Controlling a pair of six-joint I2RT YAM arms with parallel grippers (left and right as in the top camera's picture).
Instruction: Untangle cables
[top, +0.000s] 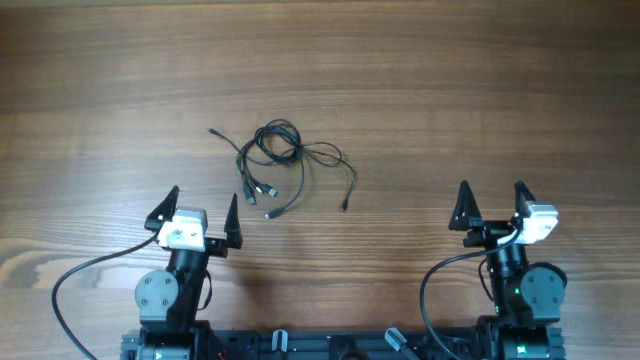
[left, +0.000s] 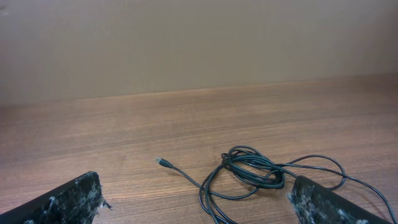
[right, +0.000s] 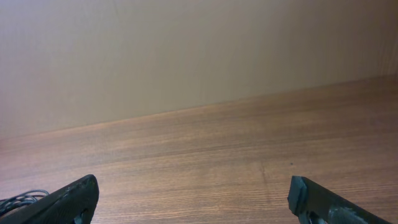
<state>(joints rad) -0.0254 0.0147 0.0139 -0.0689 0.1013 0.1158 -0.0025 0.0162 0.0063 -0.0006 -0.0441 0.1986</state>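
Left jaws wide, cables (left: 254, 170) apparently just beyond.

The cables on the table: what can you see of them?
The cables are several thin black cords, rubbery-looking, tangled into a loose coil with loops overlapping. Loose ends trail out, tipped with small plugs, some silvery. They lie flat on the wooden table, near its middle; nothing else touches them.
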